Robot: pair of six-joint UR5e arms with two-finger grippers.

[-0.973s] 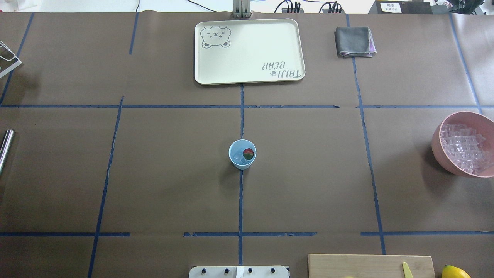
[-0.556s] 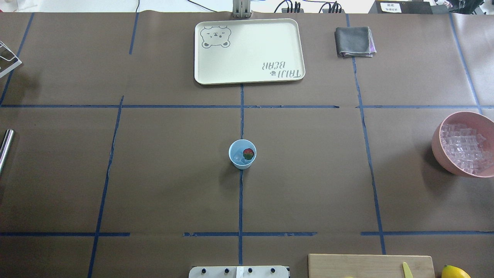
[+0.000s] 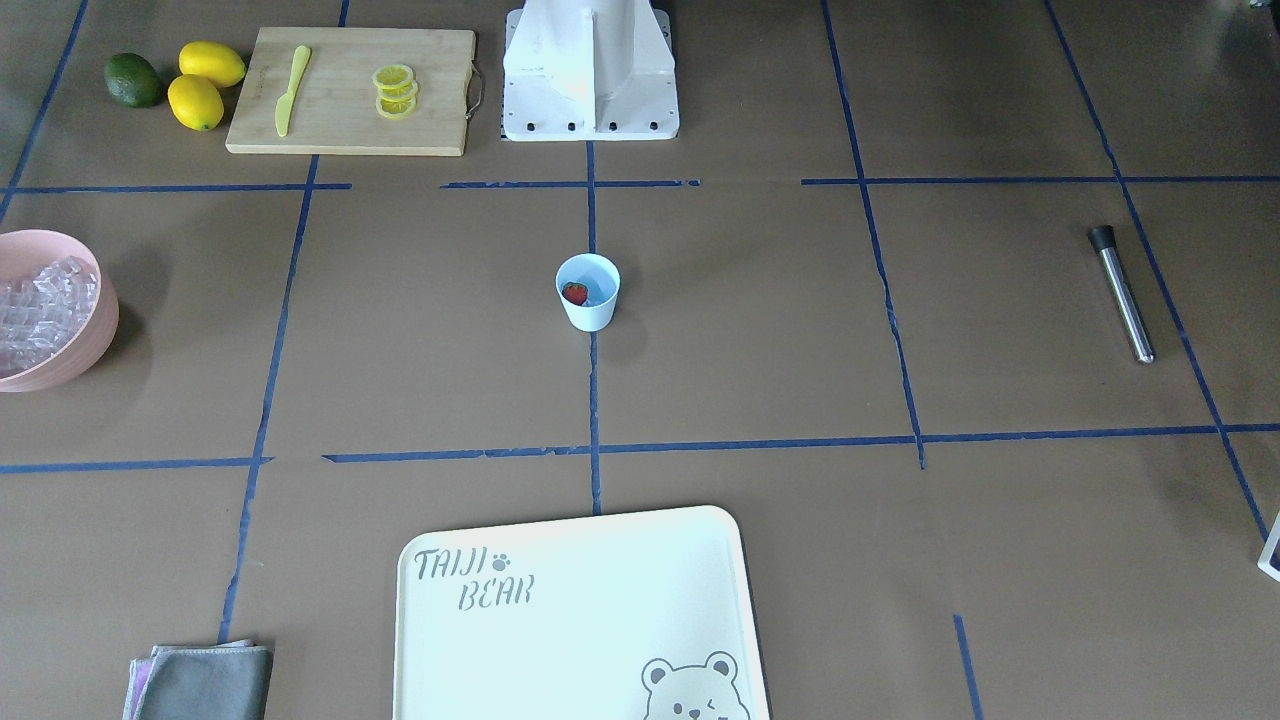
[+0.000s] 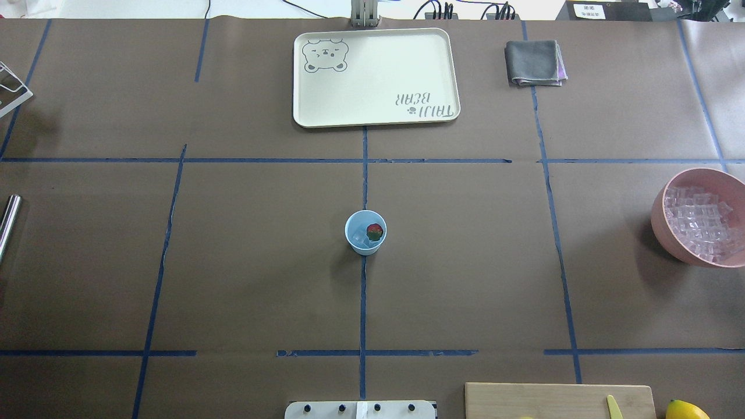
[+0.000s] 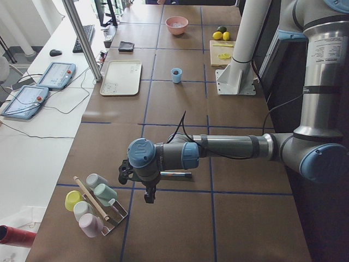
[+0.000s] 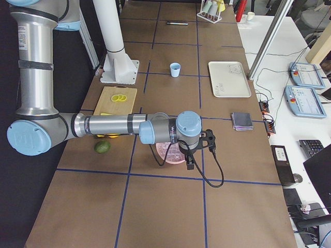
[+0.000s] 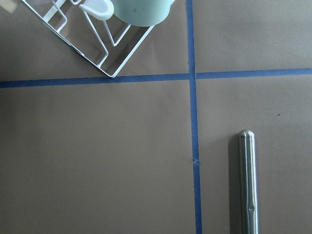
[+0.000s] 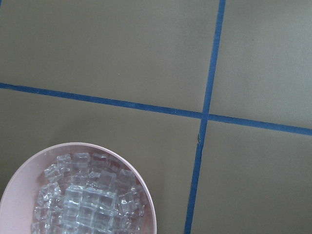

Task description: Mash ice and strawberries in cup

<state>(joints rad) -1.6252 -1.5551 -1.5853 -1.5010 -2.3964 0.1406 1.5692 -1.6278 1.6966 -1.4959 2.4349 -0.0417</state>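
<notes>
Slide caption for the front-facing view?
Blue cup holding a strawberry mid-frame; metal rod lying apart on the robot's left; no arms visible.

"TAIJI BEAR" on cream tray [image 3: 590,620]

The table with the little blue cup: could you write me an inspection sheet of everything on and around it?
Surface: brown paper table, blue tape grid, nothing spilled seen.
Job's things: cup upright at the centre, strawberry and ice inside; steel rod lying far aside.
Clutter: pink bowl of ice cubes, tray, grey cloth, cutting board with lemon slices and yellow knife, two lemons, rack of cups.
Claws: left claw by the steel rod, right claw by the pink bowl; open or shut cannot be told.
Cables: black cable on the left arm, another on the right.
Surroundings: control tablets on a side bench.
</notes>
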